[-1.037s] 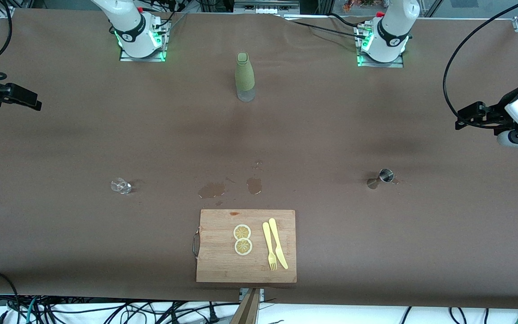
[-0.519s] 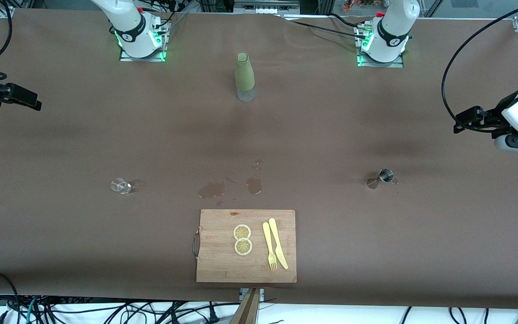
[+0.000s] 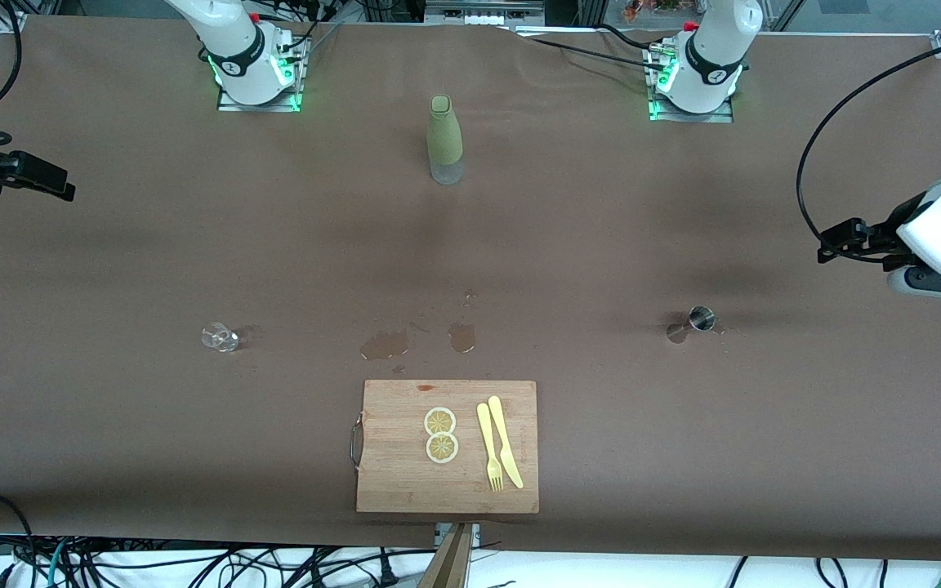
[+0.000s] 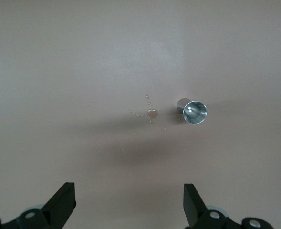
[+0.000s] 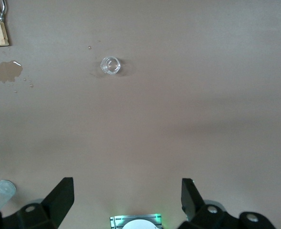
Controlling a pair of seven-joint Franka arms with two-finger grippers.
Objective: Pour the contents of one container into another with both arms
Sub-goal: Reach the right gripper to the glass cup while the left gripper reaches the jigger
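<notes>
The small steel jigger [image 3: 701, 318] stands upright on the brown table toward the left arm's end; in the left wrist view the jigger [image 4: 195, 112] shows its open mouth, with droplets beside it. The clear faceted glass cup [image 3: 220, 337] sits toward the right arm's end, and the cup [image 5: 110, 65] also shows in the right wrist view. My left gripper [image 3: 823, 245] hangs open over the table edge, apart from the jigger; its jaws [image 4: 129, 193] are wide and empty. My right gripper [image 3: 66, 189] waits open and empty over its end of the table, its own view [image 5: 127, 188] looking down at the cup.
An olive-green bottle [image 3: 444, 139] stands mid-table between the arm bases. A wooden cutting board [image 3: 393, 482] near the front edge carries two lemon slices [image 3: 441, 434] and a yellow fork and knife [image 3: 499, 453]. Wet patches [image 3: 385, 345] lie on the table just above the board.
The left arm has swung its gripper over the table toward the jigger's side. The right arm, the jigger and the cup have not moved.
</notes>
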